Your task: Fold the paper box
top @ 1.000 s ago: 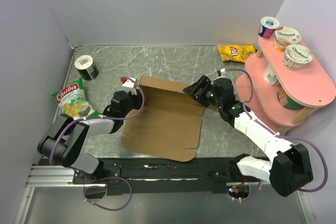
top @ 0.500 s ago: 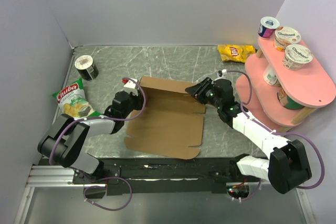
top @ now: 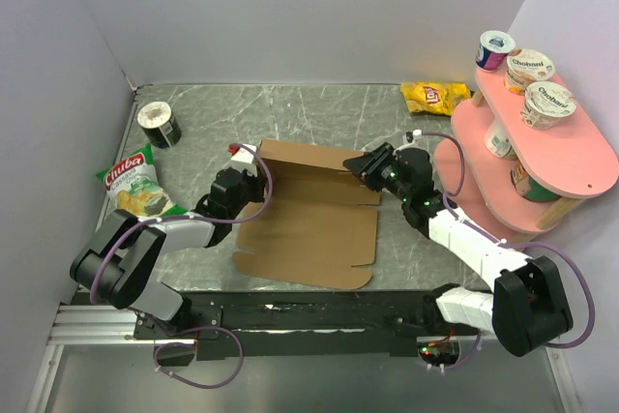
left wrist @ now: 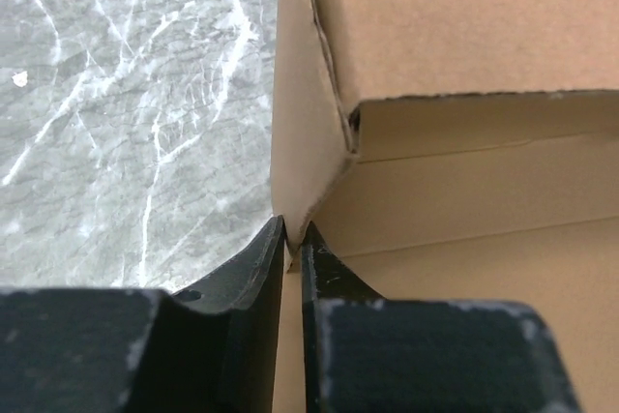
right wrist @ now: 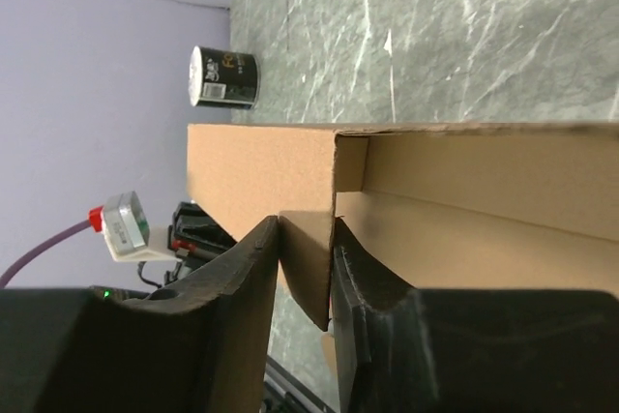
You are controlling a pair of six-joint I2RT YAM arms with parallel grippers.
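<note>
The paper box (top: pixel 309 224) is a brown cardboard sheet lying mid-table, its back wall standing upright. My left gripper (top: pixel 251 167) is at the box's back left corner. In the left wrist view its jaws (left wrist: pixel 293 235) are shut on the thin edge of the raised left side flap (left wrist: pixel 305 123). My right gripper (top: pixel 358 164) is at the back right corner. In the right wrist view its jaws (right wrist: pixel 308 239) are still partly open around the folded right side flap (right wrist: pixel 308 258), beside the box's back wall (right wrist: pixel 484 200).
A black can (top: pixel 159 125) stands at the back left, with a green chip bag (top: pixel 135 184) in front of it. A yellow chip bag (top: pixel 435 96) lies at the back right. A pink three-tier shelf (top: pixel 571 157) with yoghurt cups (top: pixel 549 103) fills the right side.
My right gripper has closed partway from wide open around the right side flap. The left gripper has tightened a little on the left flap. The box has shifted slightly to the right.
</note>
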